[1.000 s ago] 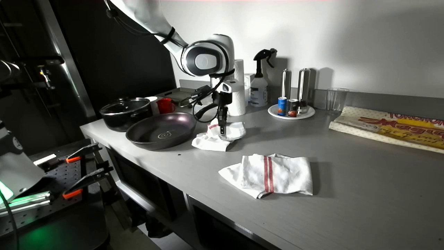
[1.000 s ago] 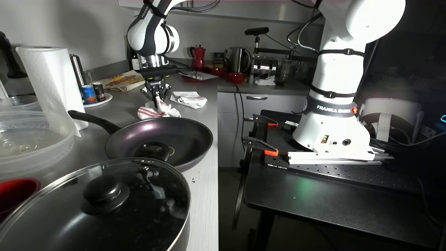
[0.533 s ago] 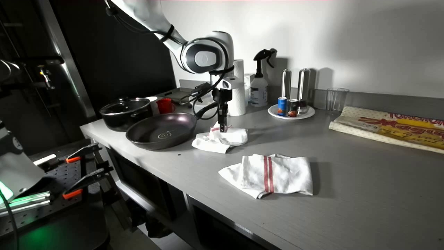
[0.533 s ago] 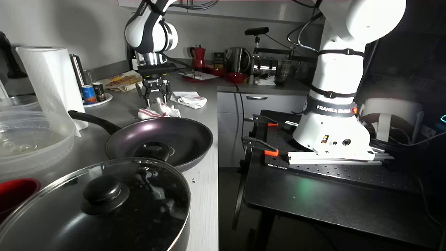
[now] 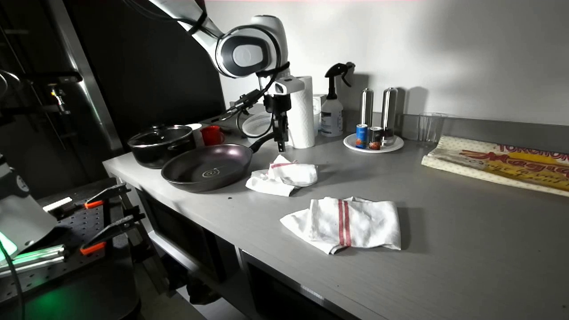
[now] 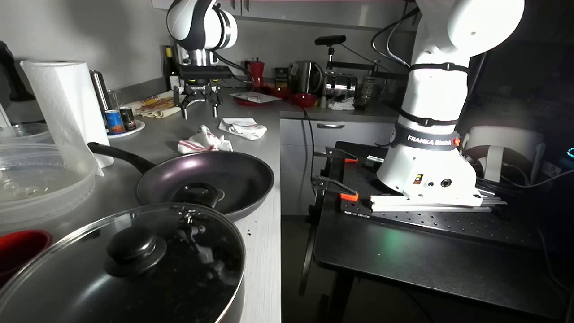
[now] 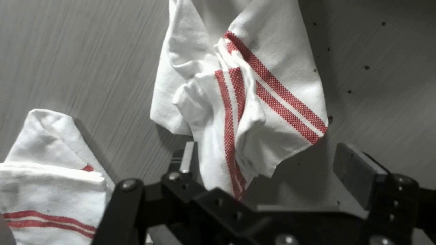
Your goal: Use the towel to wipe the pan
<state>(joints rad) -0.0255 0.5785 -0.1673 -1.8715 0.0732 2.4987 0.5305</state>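
Towel: crumpled on ctr, approx. 3 o'clock of pan, just beside, in an exterior view.
Gripper: we see fingers wide apart, holding nothing, above towel.
2nd towel: folded, approx. 4 o'clock of pan.

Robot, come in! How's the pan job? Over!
Black two-fingered gripper open, empty. Crumpled red-striped white cloth towel loose beside round dark metal pan. Black glass-lidded pot near pan, might crowd wiping.
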